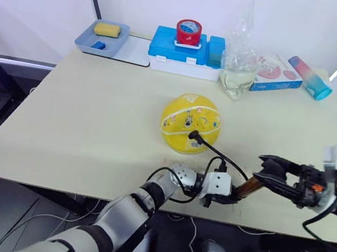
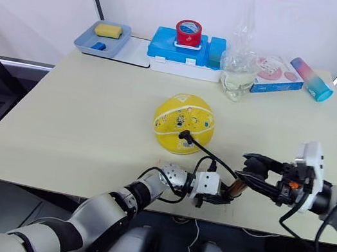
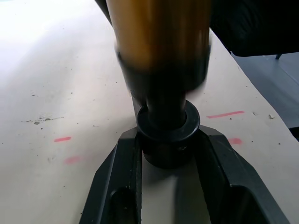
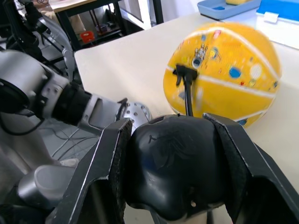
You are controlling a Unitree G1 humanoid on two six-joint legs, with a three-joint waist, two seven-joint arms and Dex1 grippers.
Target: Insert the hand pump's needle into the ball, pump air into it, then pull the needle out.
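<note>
The yellow ball rests round on the middle of the table. The needle's black fitting sits pressed against the ball's near side, and the metal pin itself is hidden. From it the thin black hose runs to the hand pump, which lies low near the table's front edge. My left gripper is shut on the pump's black end cap, below the bronze barrel. My right gripper is shut on the pump's black handle, with the ball just beyond it.
Along the back edge stand a light blue tray with a yellow sponge, a blue box carrying a red tape roll, a clear plastic bag, a flat printed box and a pink-blue bottle. The table top lies under both grippers.
</note>
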